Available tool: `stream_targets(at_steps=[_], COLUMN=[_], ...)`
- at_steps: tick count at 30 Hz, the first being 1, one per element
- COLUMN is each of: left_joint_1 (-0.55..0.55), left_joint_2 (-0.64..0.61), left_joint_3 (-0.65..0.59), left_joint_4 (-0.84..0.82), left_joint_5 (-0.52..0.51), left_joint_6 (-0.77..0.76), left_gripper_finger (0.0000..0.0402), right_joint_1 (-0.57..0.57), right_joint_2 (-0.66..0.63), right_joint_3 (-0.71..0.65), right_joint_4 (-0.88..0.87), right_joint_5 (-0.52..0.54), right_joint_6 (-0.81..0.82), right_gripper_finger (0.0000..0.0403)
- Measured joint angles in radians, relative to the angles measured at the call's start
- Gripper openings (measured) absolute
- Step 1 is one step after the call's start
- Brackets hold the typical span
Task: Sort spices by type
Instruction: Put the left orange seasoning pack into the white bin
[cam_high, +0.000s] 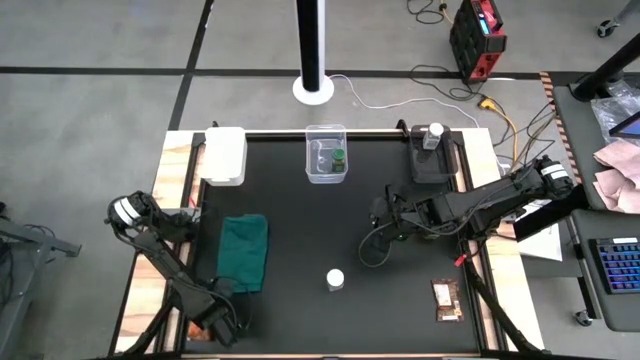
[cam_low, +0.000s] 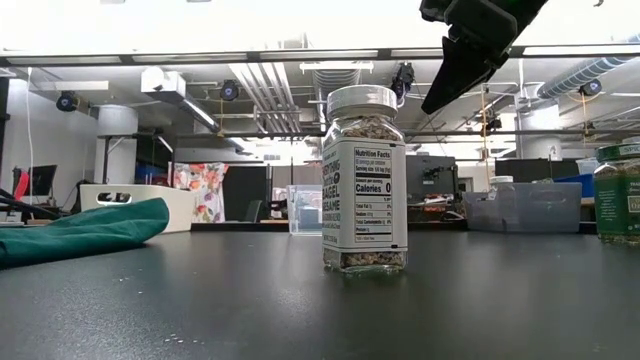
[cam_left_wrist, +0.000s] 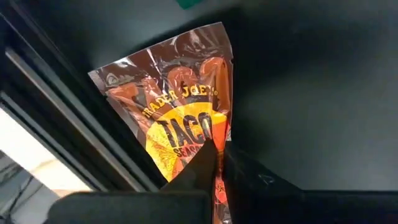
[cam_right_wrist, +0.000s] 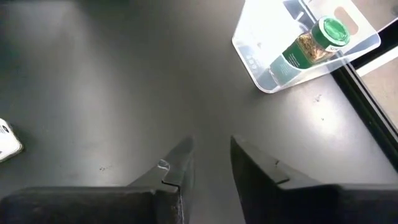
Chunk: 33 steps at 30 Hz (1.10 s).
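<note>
closest to the lens, in the left wrist view, my left gripper (cam_left_wrist: 217, 163) has its two fingers pinched shut on the lower edge of the taco seasoning packet (cam_left_wrist: 180, 118), which lies flat at the near left corner of the black mat (cam_high: 300, 230), right against the table's dark rim. from above, that arm is folded down just past the dark green cloth (cam_high: 243, 252).

to do this well i'd lift straight up first — the grip is only on a thin edge, so a sideways drag could peel the packet out or snag it on the rim. once it hangs free, i'd carry it slowly across to the containers at the far side of the mat.

the right gripper (cam_right_wrist: 208, 162) hovers over bare mat with its fingers slightly apart, holding nothing; i'd keep it parked. a white-lidded jar (cam_high: 335, 279) stands mid-mat — i'd keep the packet clear of it. the clear plastic box (cam_high: 326, 153) at the far edge holds a green-lidded jar (cam_right_wrist: 311, 43).
</note>
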Motion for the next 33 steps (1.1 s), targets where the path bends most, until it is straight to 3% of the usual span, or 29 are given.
stream_targets(at_steps=[4,9,13,17,20,24,33], left_joint_1=[0.007,0.045,0.096,0.166,0.245,0.388,0.751], left_joint_2=[-0.002,-0.005,-0.006,-0.006,-0.007,-0.044,-0.064], left_joint_3=[0.075,0.205,0.315,0.397,0.447,0.456,0.462], left_joint_4=[-0.009,-0.083,-0.241,-0.477,-0.646,-0.593,-0.636], left_joint_5=[-0.052,-0.320,-0.551,-0.660,-0.718,-0.795,-0.958], left_joint_6=[0.085,0.204,0.311,0.381,0.431,0.643,0.967], left_gripper_finger=[0.0001,0.0000,0.0000,0.0000,0.0000,0.0000,0.0000], right_joint_1=[0.000,0.000,0.000,0.000,0.000,0.000,0.000], right_joint_2=[0.000,0.000,0.000,0.000,0.000,0.000,0.000], right_joint_3=[0.000,0.000,0.000,0.000,0.000,0.000,0.000], right_joint_4=[0.000,0.000,0.002,0.005,0.009,0.019,0.031], right_joint_5=[0.000,0.000,0.000,0.000,0.000,0.000,0.000], right_joint_6=[0.000,-0.007,-0.023,-0.036,-0.043,-0.055,-0.071], right_gripper_finger=[0.0099,0.0100,0.0091,0.0082,0.0077,0.0073,0.0084])
